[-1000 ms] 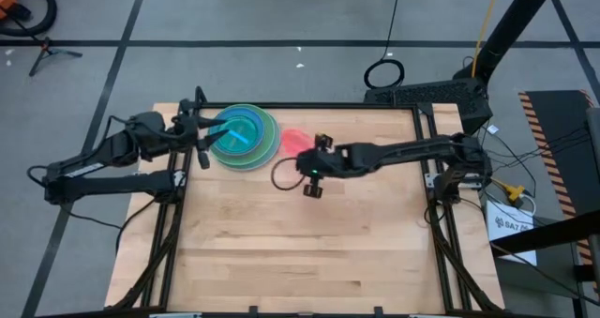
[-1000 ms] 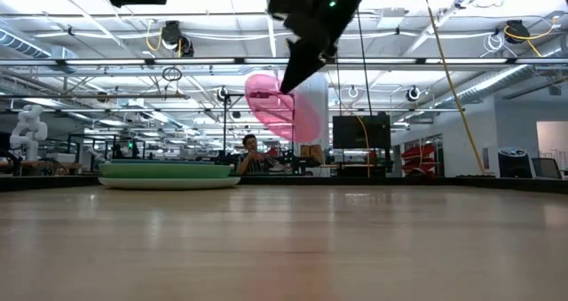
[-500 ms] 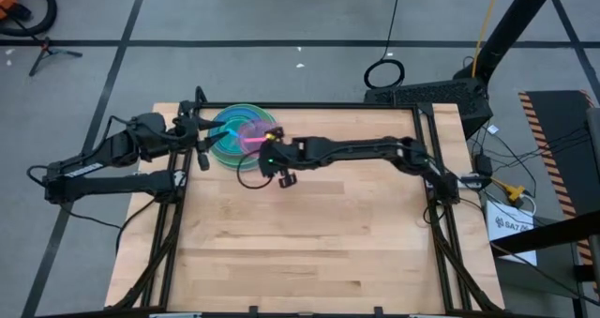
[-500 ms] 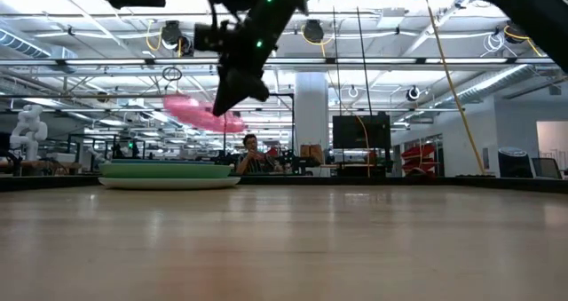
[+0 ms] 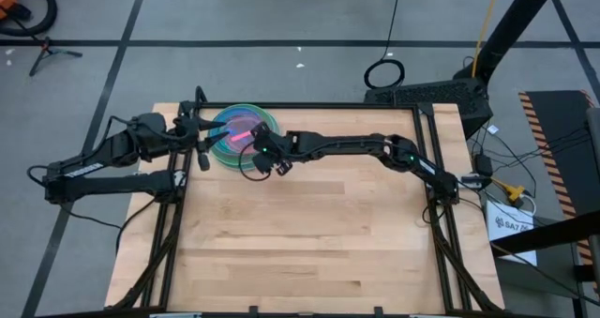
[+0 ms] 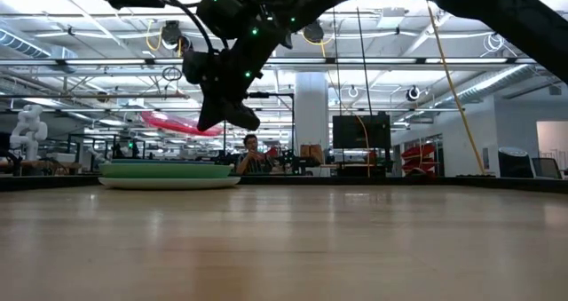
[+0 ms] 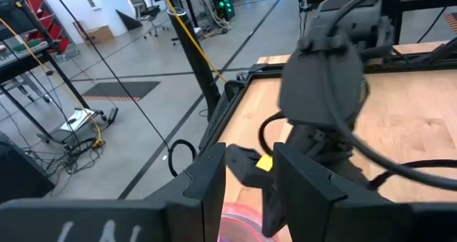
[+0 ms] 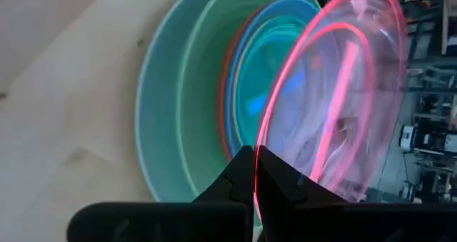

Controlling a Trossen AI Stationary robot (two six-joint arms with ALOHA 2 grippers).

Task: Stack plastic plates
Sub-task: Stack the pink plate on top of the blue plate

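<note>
The right gripper (image 5: 251, 145) pinches the rim of the pink translucent plate (image 8: 343, 92), holding it just above the plate stack (image 5: 221, 146) near the table's (image 5: 309, 243) far left corner. The left gripper (image 5: 208, 135), half open and empty, waits beside the stack.

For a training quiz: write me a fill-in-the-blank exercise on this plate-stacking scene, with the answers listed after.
1. The right gripper is shut on the rim of the ____ plate.
2. That plate hangs in the air above the ____ of plates.
3. In the low view, the topmost opaque plate seen edge-on in the stack is ____.
4. The left gripper waits at the stack's ____ side in the high view.

Answers: pink; stack; green; left
</note>
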